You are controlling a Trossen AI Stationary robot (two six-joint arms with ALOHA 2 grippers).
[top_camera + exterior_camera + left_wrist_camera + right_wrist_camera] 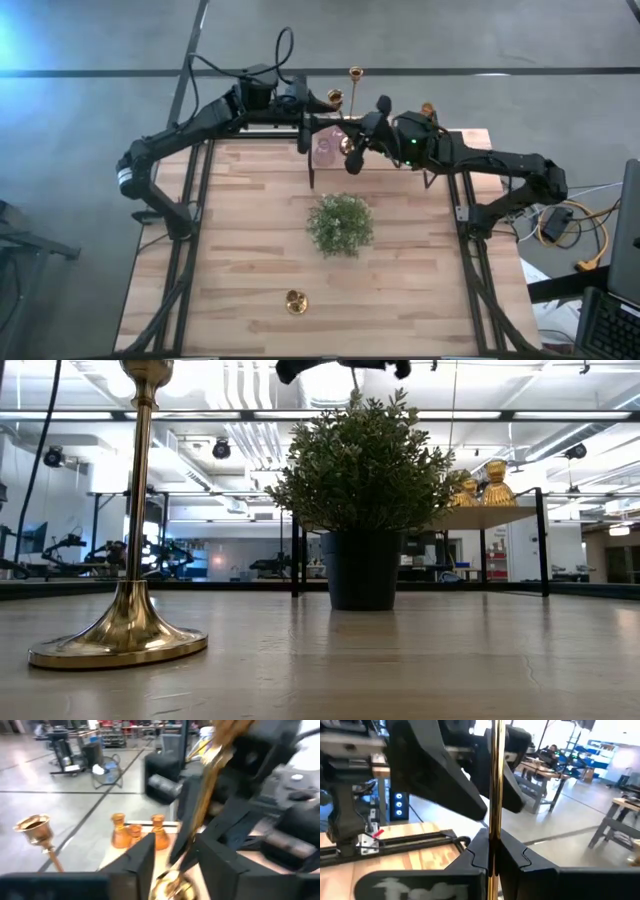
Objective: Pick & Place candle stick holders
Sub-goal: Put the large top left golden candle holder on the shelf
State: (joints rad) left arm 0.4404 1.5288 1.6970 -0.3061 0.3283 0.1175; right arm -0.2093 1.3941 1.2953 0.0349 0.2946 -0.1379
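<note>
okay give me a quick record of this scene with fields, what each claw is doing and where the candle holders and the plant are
right claw: right claw shut on brass holder stem, at the table's far edge
left claw: left claw open around the same brass holder
plant: potted plant at mid-table
placed holder: brass candle holder upright near the front edge
amber holders: amber glass holders grouped on the far shelf
pink holder: pink glass holder below the claws

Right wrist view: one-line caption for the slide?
Right gripper shut on a brass candle stick holder's thin stem, with the left arm's dark fingers close behind it.
</note>
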